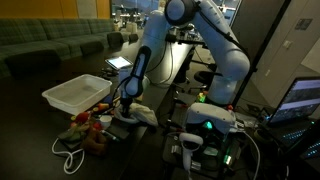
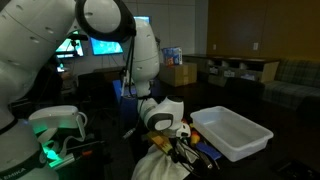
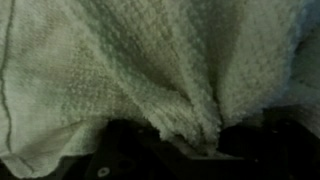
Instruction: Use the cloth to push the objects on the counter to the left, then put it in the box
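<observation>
Cloth [image 3: 150,70] pale, waffle-textured (bunched into folds), filling wrist view.

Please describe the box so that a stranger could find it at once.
Find the big white robot arm. Beside its lower end stands the box, a shallow rectangular tub, open on top. It is large, rigid and plain white; the cloth is crumpled and the objects are mostly colourful.
</observation>
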You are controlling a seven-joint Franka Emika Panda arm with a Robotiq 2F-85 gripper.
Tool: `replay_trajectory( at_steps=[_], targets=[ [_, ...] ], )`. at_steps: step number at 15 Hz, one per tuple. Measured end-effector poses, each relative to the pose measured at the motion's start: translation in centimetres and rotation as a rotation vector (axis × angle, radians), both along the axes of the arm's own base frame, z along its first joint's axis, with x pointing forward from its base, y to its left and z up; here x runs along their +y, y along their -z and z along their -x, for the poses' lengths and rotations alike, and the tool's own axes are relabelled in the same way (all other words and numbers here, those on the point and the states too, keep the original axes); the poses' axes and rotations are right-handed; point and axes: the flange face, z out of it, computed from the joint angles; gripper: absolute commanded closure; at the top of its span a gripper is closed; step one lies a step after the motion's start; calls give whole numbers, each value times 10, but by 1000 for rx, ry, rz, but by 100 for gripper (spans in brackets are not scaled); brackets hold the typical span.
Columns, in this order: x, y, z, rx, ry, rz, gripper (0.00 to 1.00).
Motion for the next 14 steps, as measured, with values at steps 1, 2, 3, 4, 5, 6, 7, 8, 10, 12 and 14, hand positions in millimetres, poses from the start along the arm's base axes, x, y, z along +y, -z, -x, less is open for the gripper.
replay_trajectory(
  at_steps=[1, 2, 3, 4, 5, 6, 7, 8, 10, 12, 14],
  targets=[
    [16, 0, 1, -13, -21, -5, 91],
    [32, 0, 2, -26, -41, -9, 91],
    [48, 0, 4, -37, -64, -13, 91],
    [65, 0, 7, -47, -86, -18, 91],
    [82, 0, 10, -56, -109, -23, 91],
    [98, 0, 14, -65, -131, -28, 91],
    [115, 0, 18, -75, -152, -36, 91],
    [131, 0, 22, -83, -172, -45, 91],
    [159, 0, 31, -100, -201, -59, 91],
    [183, 0, 36, -118, -216, -69, 91],
    [202, 0, 39, -134, -217, -78, 91]
  ],
)
